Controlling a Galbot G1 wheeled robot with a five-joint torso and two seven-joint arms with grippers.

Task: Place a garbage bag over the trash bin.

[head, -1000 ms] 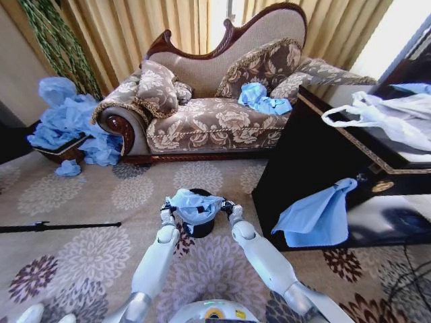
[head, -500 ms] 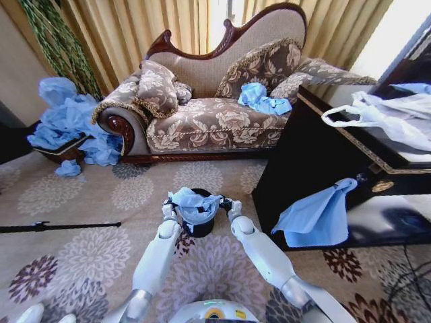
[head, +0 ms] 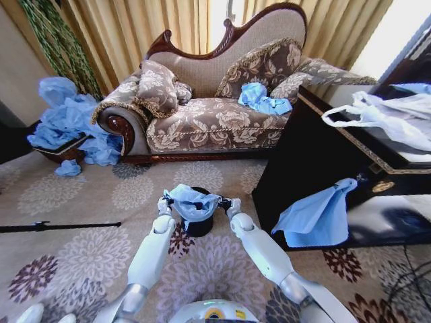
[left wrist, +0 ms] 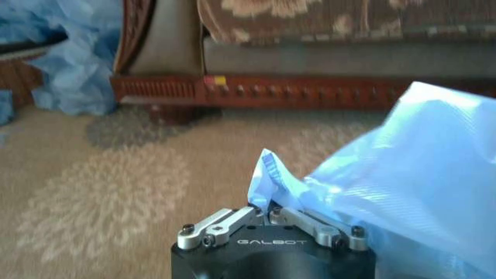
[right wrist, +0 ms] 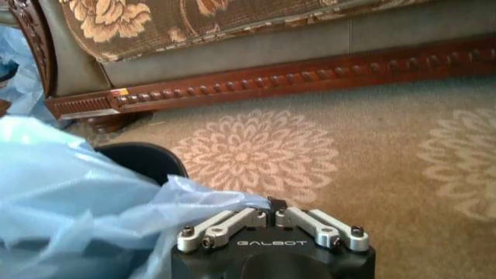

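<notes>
A light blue garbage bag [head: 190,202] hangs stretched between my two grippers just above the black trash bin [head: 200,225], which stands on the carpet in front of the sofa. My left gripper [head: 163,202] is shut on the bag's left edge; the film [left wrist: 419,174] bunches out of its closed fingers [left wrist: 268,216]. On the other side my right gripper [head: 224,202] is shut on the bag's right edge, and the film [right wrist: 78,197] spreads from its fingers [right wrist: 271,216] across the bin's rim [right wrist: 143,160]. Most of the bin's opening is hidden by the bag.
A patterned sofa [head: 215,114] stands behind the bin with blue bags [head: 262,99] on its seat. A heap of blue bags [head: 67,124] lies at its left end. A dark cabinet [head: 323,161] at the right carries a white handled bag [head: 384,114] and a hanging blue bag [head: 316,215].
Both grippers have stayed nearly in place with the bag, holding it over the bin. The bag stays stretched between them.
</notes>
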